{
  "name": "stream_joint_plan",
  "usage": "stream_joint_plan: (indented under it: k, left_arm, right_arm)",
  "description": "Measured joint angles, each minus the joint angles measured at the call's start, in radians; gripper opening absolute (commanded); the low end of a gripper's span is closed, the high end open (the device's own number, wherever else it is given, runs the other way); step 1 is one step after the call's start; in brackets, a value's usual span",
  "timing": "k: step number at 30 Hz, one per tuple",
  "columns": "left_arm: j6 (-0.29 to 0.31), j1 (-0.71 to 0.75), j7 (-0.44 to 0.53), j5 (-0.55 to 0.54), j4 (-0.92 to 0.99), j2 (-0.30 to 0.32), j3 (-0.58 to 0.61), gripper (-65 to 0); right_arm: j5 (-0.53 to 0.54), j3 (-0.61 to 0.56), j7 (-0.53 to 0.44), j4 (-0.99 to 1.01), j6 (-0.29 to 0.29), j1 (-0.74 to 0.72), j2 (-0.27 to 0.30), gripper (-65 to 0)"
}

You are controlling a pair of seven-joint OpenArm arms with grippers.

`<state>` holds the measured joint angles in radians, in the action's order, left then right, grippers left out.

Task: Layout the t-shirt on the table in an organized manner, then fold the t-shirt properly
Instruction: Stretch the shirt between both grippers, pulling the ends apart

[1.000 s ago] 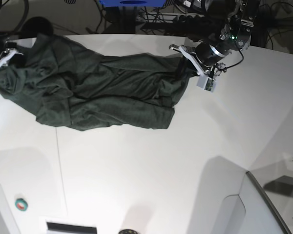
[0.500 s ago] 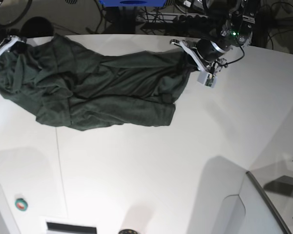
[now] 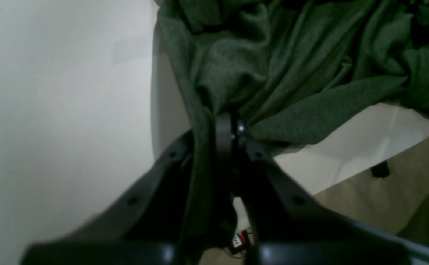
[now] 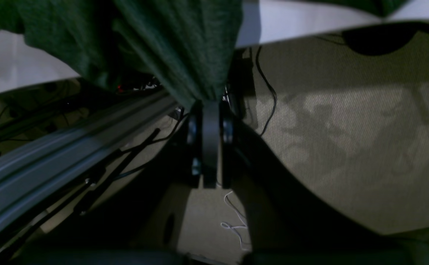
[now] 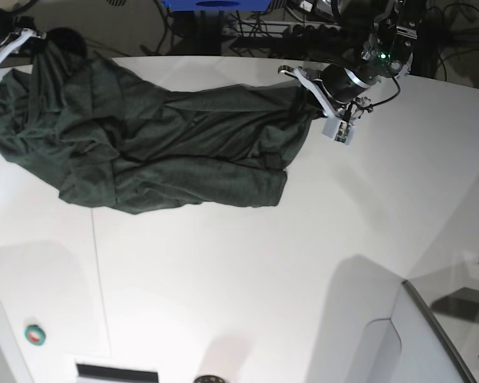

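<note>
The dark green t-shirt (image 5: 176,152) lies rumpled and stretched sideways across the far part of the white table (image 5: 263,279). My left gripper (image 5: 303,94) is shut on the shirt's right end near the far edge. In the left wrist view its fingertips (image 3: 229,129) pinch a bunched fold of the t-shirt (image 3: 273,66) just above the table (image 3: 52,92). My right gripper (image 5: 24,40) is shut on the shirt's left end, low at the far left corner. In the right wrist view the gripper (image 4: 211,106) hangs past the table (image 4: 310,14) edge, with the t-shirt (image 4: 163,44) draping from it.
A thin dark seam (image 5: 100,271) runs down the tabletop. A small green and red round object (image 5: 34,335) sits at the near left. A raised grey-white panel (image 5: 431,335) stands at the near right. Cables and a blue object (image 5: 215,6) lie behind the table; a metal rail (image 4: 52,158) runs below.
My right gripper has moved back toward the far left corner, drawing the shirt's left end with it. My left gripper shifted slightly toward the far edge and keeps its grip.
</note>
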<state>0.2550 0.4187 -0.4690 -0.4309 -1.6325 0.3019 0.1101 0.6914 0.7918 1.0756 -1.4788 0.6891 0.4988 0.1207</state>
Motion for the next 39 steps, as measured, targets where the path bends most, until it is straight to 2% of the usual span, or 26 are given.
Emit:
stream_joint_plan:
  k: [2,4,9,10,12,13,16,18,23,26,29,30,33,37,38,39]
  left_arm:
    - [0.0,0.0,0.0,0.039,0.0,0.0,0.0,-65.0]
    - [0.0,0.0,-0.002,0.066,0.0,-0.001,0.0,-65.0]
    - [0.0,0.0,-0.003,0.069,0.0,-0.005,0.0,-65.0]
    - [0.0,0.0,-0.004,0.069,0.002,-0.004,0.0,-65.0]
    - [0.0,0.001,-0.004,0.069,0.003,-0.002,0.0,-65.0]
    - [0.0,0.002,-0.003,0.073,0.003,-0.003,-0.001,-65.0]
    - [0.001,0.002,-0.003,0.075,0.003,-0.006,-0.002,-65.0]
    - [0.0,0.002,-0.003,0.076,0.003,-0.005,-0.002,-65.0]
    - [0.0,0.002,0.0,0.074,0.004,-0.007,-0.002,-65.0]
    - [0.0,0.002,0.0,0.076,0.005,-0.008,-0.002,-65.0]
    - [0.0,0.002,0.0,0.076,0.005,-0.008,-0.002,-65.0]
    - [0.0,0.002,0.0,0.076,0.005,-0.007,-0.002,-65.0]
    - [0.0,0.002,0.0,0.076,0.005,-0.008,-0.002,-65.0]
    - [0.0,0.0,0.0,0.076,0.005,-0.008,-0.002,-65.0]
    - [0.0,0.0,0.0,0.076,0.005,-0.008,-0.002,-65.0]
    - [0.0,0.0,0.001,0.075,0.005,-0.008,-0.002,-65.0]
  right_arm:
    - [0.0,0.0,0.001,0.0,0.0,0.003,0.0,-64.5]
    - [0.0,0.0,0.002,0.0,0.0,0.004,0.0,-60.3]
    - [-0.021,0.0,-0.004,-0.155,-0.002,0.012,0.003,-31.7]
    - [-0.061,-0.012,-0.023,-0.201,-0.004,0.006,0.006,-28.8]
    - [-0.231,-0.086,-0.099,-0.258,-0.018,-0.025,0.014,-28.7]
    - [-0.32,-0.137,-0.128,-0.267,-0.046,-0.055,0.013,-28.7]
    - [-0.536,-0.248,-0.163,-0.255,-0.093,-0.165,-0.006,-28.7]
    - [-0.61,-0.27,-0.193,-0.225,-0.095,-0.232,-0.034,-28.7]
    - [-0.866,-0.25,-0.174,-0.111,-0.106,-0.363,-0.091,-28.7]
    - [-0.936,-0.251,-0.253,-0.077,-0.106,-0.399,-0.108,-28.7]
    - [-0.948,-0.251,-0.286,-0.069,-0.106,-0.388,-0.121,-29.4]
    - [-0.957,-0.251,-0.282,-0.056,-0.105,-0.386,-0.12,-31.8]
    - [-0.959,-0.25,-0.28,-0.009,-0.106,-0.388,-0.11,-47.1]
    - [-0.954,-0.218,-0.285,0.006,-0.106,-0.39,-0.113,-58.7]
    - [-0.954,-0.204,-0.285,0.003,-0.106,-0.389,-0.113,-63.6]
    - [-0.954,-0.189,-0.282,-0.01,-0.105,-0.385,-0.113,-65.0]
